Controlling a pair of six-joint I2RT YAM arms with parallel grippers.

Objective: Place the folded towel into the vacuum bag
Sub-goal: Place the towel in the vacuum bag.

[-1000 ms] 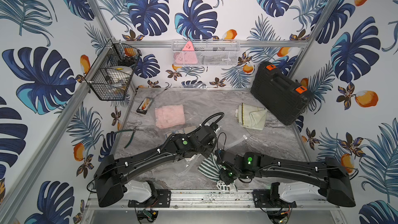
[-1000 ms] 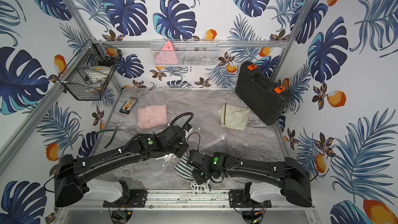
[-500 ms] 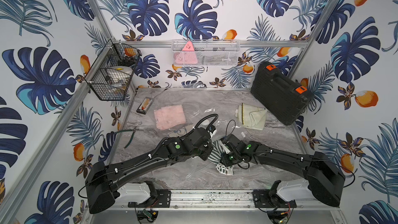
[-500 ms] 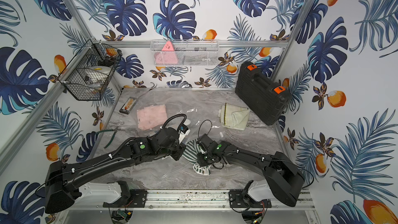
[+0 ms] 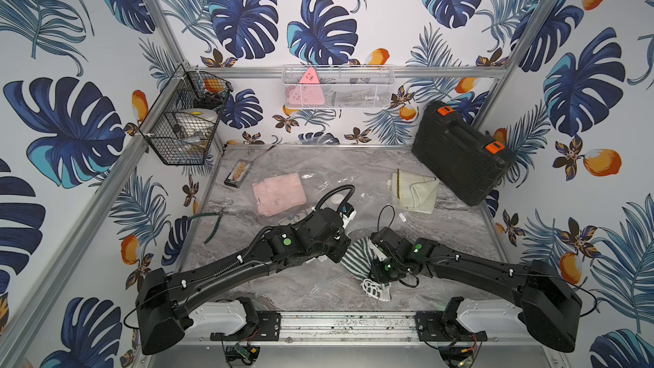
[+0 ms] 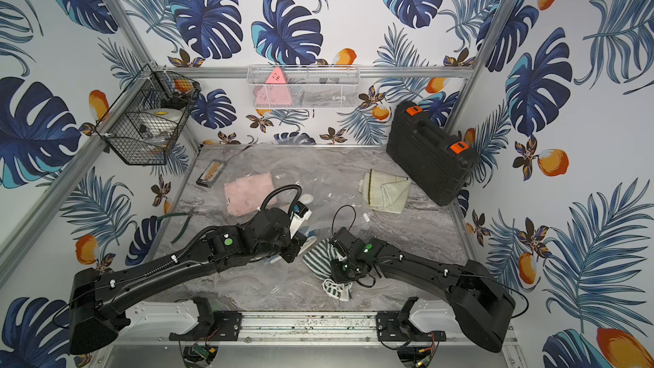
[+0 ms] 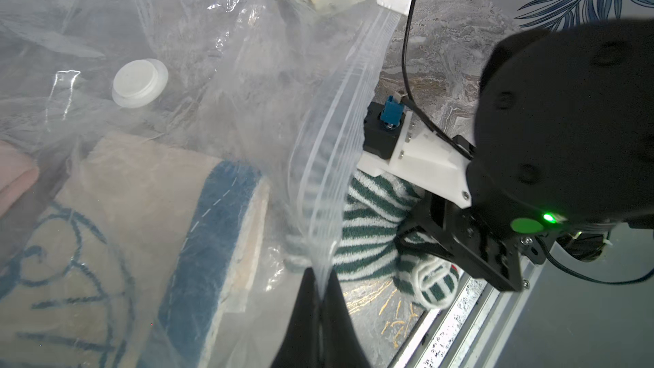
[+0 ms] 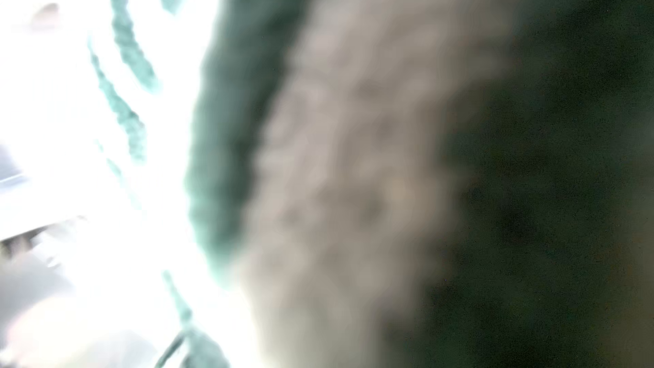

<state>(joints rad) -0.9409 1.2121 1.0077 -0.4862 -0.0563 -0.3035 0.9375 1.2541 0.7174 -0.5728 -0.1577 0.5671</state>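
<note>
The left pincer (image 7: pixel 320 299) pinches the vacuum bag (image 7: pixel 212 65) by its zip edge, beside the striped towel (image 7: pixel 368 228).

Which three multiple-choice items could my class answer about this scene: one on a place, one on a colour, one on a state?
1. Where is the black case?
A. In the wire basket
B. At the far side of the table, next to the cream cloth
C. Under the left arm

2. What colours are the stripes on the striped towel at the right gripper?
A. Red and white
B. Blue and yellow
C. Green and white

3. What state is the left gripper in?
A. Shut on the zip edge of the vacuum bag
B. Wide open above the table
C. Shut on the pliers

Answers:
1 B: both top views show it leaning at the far wall beside the cloth.
2 C: the left wrist view shows dark green and white bands.
3 A: the left wrist view shows its fingers pinched together on the ribbed plastic edge.
</note>
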